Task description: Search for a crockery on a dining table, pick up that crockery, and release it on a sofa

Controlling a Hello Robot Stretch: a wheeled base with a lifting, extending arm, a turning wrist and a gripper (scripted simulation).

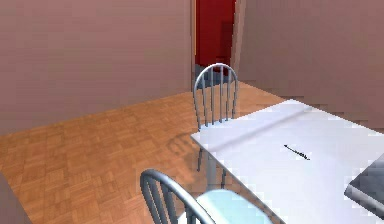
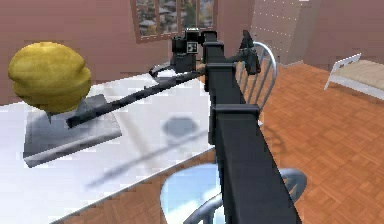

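Observation:
A white dining table (image 1: pixel 300 135) stands at the forward view's right, with a small dark utensil (image 1: pixel 297 152) lying on it. In the arm side view my arm (image 2: pixel 235 130) reaches out over the same table (image 2: pixel 150 125). The gripper (image 2: pixel 160 72) sits left of two white marker squares, and a thin dark rod runs on from it to the left. At that rod's end is a big rounded yellow thing (image 2: pixel 50 75), seen over a flat grey slab (image 2: pixel 70 138) on the tabletop. I cannot tell whether the gripper holds anything.
Two metal chairs, one (image 1: pixel 215 95) at the table's far end and one (image 1: pixel 190 205) close by; another chair (image 2: pixel 262 70) behind the arm. Red door (image 1: pixel 215 30) ahead, window (image 2: pixel 175 15), pale cabinet (image 2: pixel 275 30), low white furniture (image 2: pixel 355 75). Open wood floor (image 1: pixel 90 150) at the forward view's left.

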